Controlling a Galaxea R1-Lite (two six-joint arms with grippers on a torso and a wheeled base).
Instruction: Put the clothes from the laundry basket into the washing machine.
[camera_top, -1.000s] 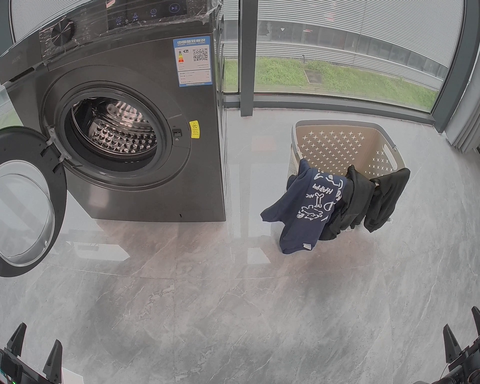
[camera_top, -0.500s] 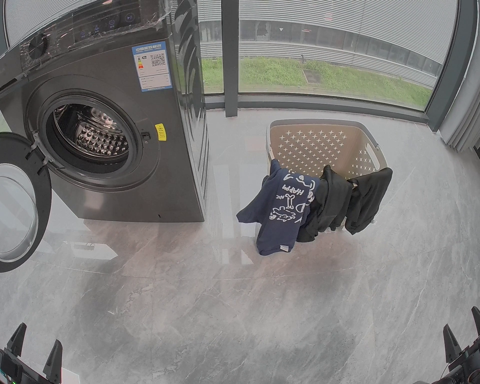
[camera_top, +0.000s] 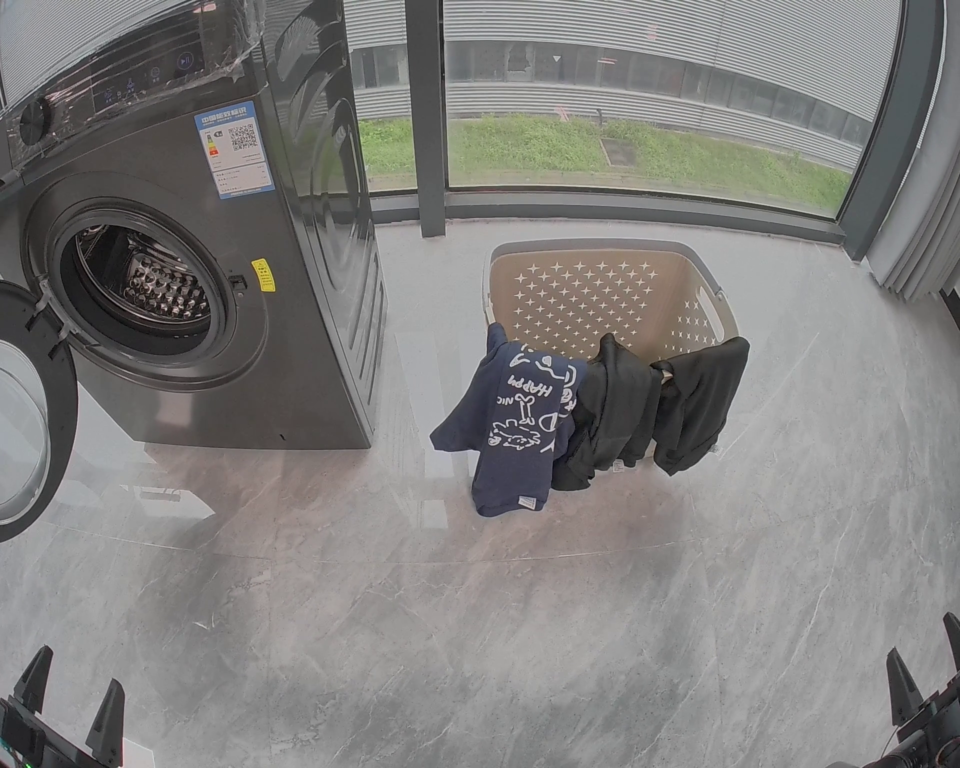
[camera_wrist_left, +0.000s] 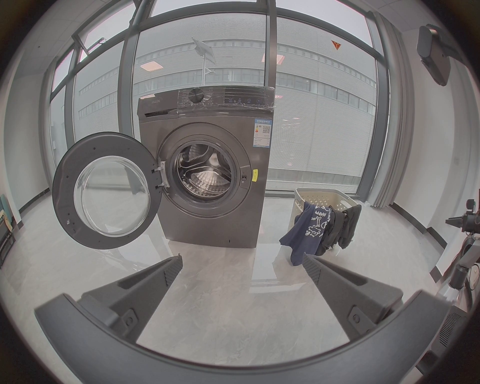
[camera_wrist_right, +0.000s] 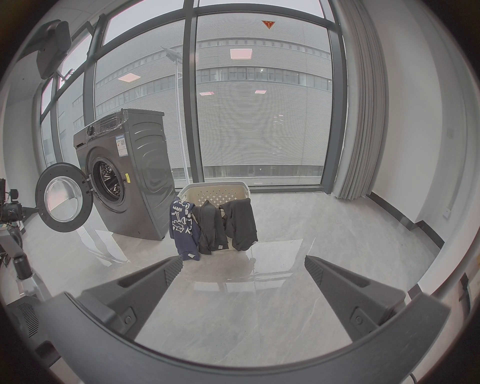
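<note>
Grey marble floor (camera_top: 450, 620) before a window (camera_top: 640, 110), read from left to right. At far left the round door (camera_top: 30, 420) of the washing machine (camera_top: 310, 250) stands swung fully open, exposing the steel drum (camera_top: 150, 290), which appears to hold no clothing. To the right of the machine and apart from it, the beige laundry basket (camera_top: 600, 290) stands on the floor. Three items hang over its near rim: a navy T-shirt (camera_top: 515, 430) with white print on the side nearest the machine, then two black garments (camera_top: 610, 410) side by side. Whether more clothing lies in the basket bottom cannot be judged, as the draped items hide it. The left claw (camera_top: 76, 675) sits low at the near left corner, fingers spread and holding nothing; the right claw (camera_top: 920, 640) sits at the near right corner, likewise spread and holding nothing. Both are well apart from the basket. Step in hand, as judged: the approach, with no garment yet grasped or loaded. The next move calls for closing on the basket until a claw can reach the rim, then pinching a bunched fold of one draped garment, the navy T-shirt being nearest the drum, and lifting it clear of the rim before carrying it to the open door.
</note>
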